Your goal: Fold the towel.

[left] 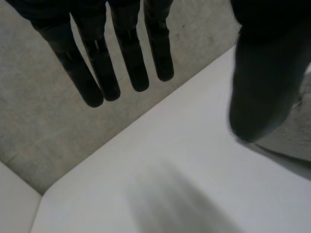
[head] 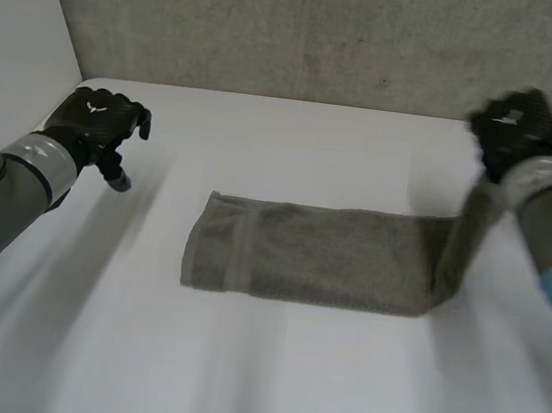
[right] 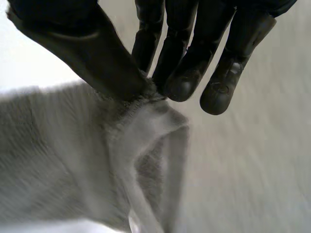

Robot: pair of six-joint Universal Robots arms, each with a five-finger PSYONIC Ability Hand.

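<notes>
A grey towel (head: 320,254) lies folded in a long strip across the middle of the white table (head: 264,386). Its right end rises off the table up to my right hand (head: 512,127), which is shut on that end. Seen from the right wrist, thumb and fingers (right: 182,80) pinch the towel's edge (right: 141,104), and the cloth hangs below them. My left hand (head: 95,124) hovers over the table, well left of the towel's left end. From the left wrist, its fingers (left: 102,58) are straight and spread, holding nothing, with a bit of towel (left: 291,136) past the thumb.
A grey concrete wall (head: 328,32) runs along the table's far edge. A white side panel (head: 14,43) stands at the far left corner.
</notes>
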